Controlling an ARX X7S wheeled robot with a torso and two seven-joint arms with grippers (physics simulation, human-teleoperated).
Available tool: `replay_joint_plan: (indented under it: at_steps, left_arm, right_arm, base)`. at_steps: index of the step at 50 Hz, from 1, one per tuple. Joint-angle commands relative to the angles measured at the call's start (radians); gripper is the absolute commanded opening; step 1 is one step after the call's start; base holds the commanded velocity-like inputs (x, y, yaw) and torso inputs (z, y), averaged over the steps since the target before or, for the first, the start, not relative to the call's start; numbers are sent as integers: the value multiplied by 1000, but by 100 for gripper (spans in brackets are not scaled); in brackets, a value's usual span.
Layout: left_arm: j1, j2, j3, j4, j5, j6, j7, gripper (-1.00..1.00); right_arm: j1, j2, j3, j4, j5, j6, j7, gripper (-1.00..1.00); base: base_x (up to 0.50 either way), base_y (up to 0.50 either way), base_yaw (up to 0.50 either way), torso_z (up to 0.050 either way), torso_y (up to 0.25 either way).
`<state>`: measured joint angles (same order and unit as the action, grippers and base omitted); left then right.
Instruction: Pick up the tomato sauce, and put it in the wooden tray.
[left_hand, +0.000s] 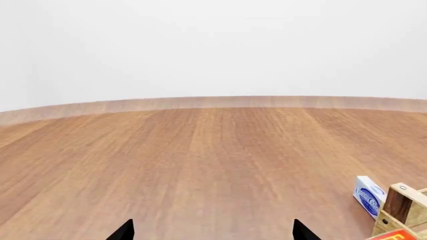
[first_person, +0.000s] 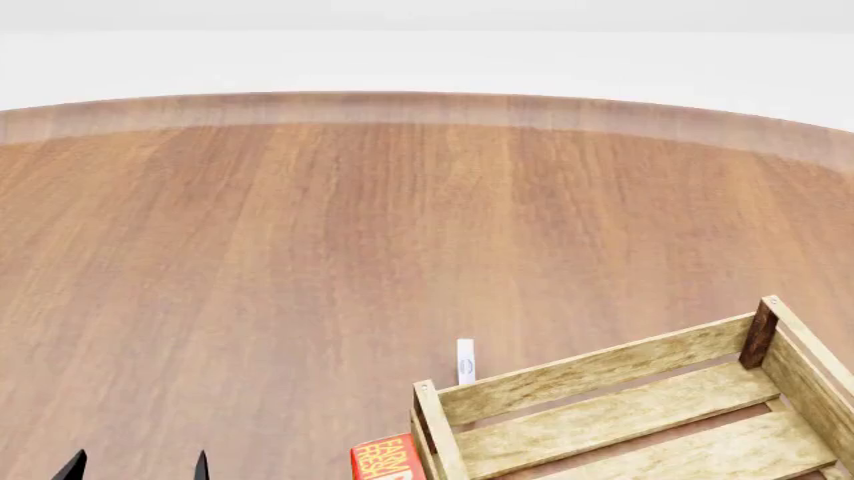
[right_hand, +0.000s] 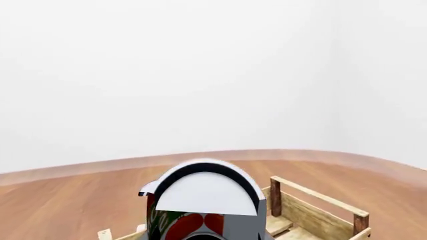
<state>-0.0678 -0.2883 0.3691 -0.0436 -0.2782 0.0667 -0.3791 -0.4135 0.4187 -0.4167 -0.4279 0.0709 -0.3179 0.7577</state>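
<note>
The tomato sauce (right_hand: 200, 207), a can with a silver top and a red and green label, fills the bottom middle of the right wrist view. It is held in the air in my right gripper, whose fingers are hidden behind it. The wooden tray (right_hand: 313, 197) lies just beyond and below the can. In the head view the wooden tray (first_person: 587, 375) is at the lower right and holds nothing that shows; the can and right gripper are out of that view. My left gripper (left_hand: 213, 231) is open and empty over bare floor, at the lower left of the head view (first_person: 138, 467).
A small white and blue box (first_person: 465, 362) stands on the floor just outside the tray's far-left corner and also shows in the left wrist view (left_hand: 368, 196). A red box (first_person: 387, 458) lies against that corner. The wood floor runs to a white wall.
</note>
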Motion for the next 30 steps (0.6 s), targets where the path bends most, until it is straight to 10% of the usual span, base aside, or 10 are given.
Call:
replay_joint_plan:
  at_steps: [1, 30]
  left_arm:
    - [-3, -1, 2, -7, -3, 5, 0, 100]
    - [-3, -7, 10, -5, -7, 6, -7, 100]
  right_arm:
    - [55, 5, 32, -32, 18, 87, 9, -100]
    - [297, 14, 116, -15, 195, 349, 8, -100]
  base:
    - [0, 0, 0, 0, 0]
    - [0, 0, 0, 0, 0]
